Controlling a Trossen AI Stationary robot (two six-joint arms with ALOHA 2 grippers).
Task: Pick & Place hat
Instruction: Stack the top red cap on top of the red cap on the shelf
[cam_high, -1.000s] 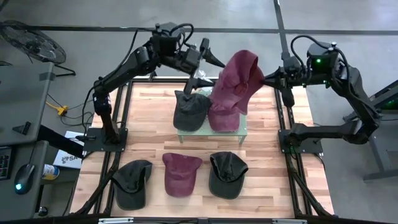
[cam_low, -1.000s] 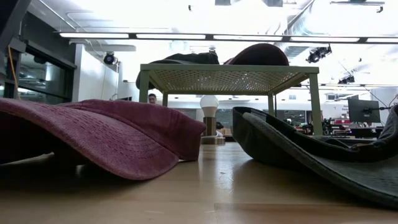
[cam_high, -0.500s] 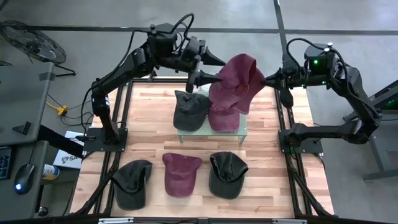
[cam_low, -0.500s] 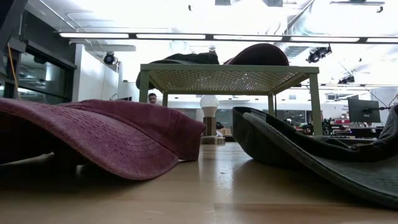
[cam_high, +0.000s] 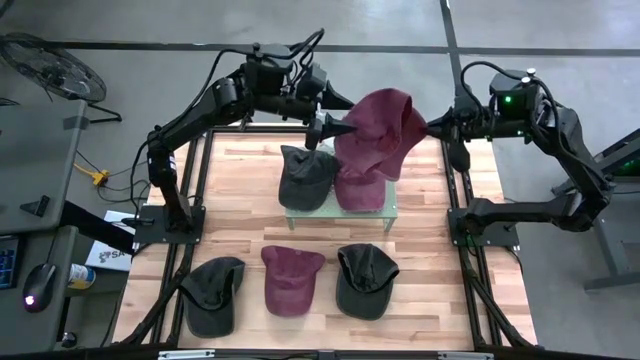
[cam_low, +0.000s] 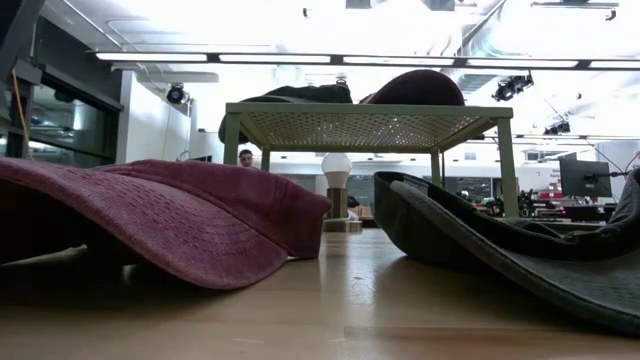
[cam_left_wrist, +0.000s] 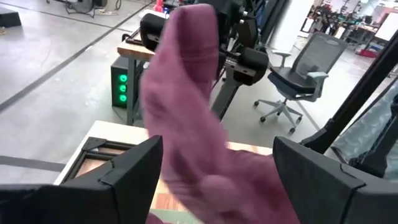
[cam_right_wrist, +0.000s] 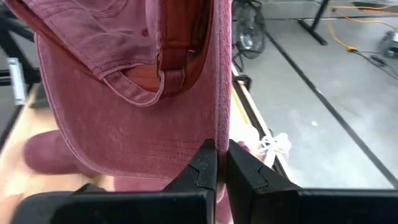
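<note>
Item: 1 maroon hat (cam_high: 378, 132), hanging in the air over the small green rack (cam_high: 340, 210) at the far side of the surface (cam_high: 240, 170), its long axis running roughly top to bottom, brim edge clamped in the closed right tool (cam_right_wrist: 217, 163). The left tool (cam_high: 335, 112), fingers spread wide and holding nothing, sits just beside the hat's opposite flank, so the hat lies directly between the 2 tools. Judged: the left tool is placed to take the free side.
</note>
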